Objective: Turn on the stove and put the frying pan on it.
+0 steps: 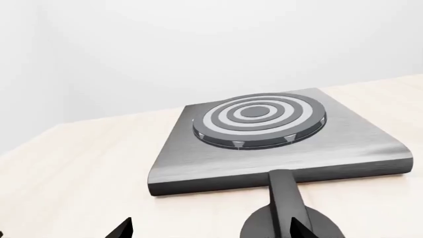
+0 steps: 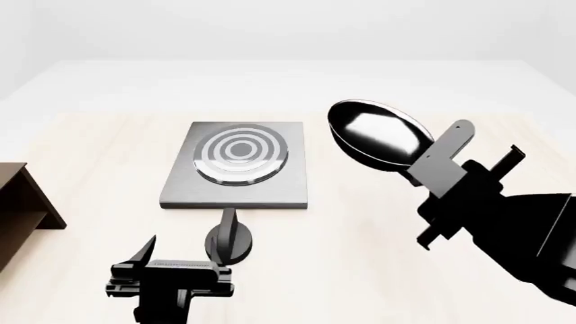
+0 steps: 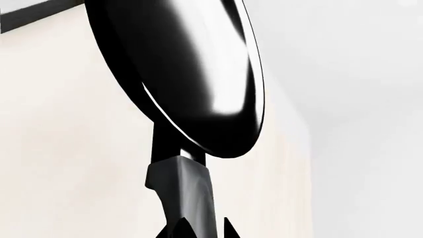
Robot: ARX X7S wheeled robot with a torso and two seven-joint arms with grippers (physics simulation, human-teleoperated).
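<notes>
Pale wood covers the surface (image 2: 81,169), with white walls behind. Midway across it sits the stove (image 2: 239,173), flat, its burner rings raised. Just off the stove's near edge stands the knob (image 2: 228,241), its fin upright. The left hand (image 2: 169,268) hovers at the near edge beside the knob, fingers spread and holding nothing. The right hand (image 2: 438,174) is closed on the handle of the pan (image 2: 376,133), holding it tilted in the air, right of the stove. A brown shelf (image 2: 23,209) sits at the left edge.
</notes>
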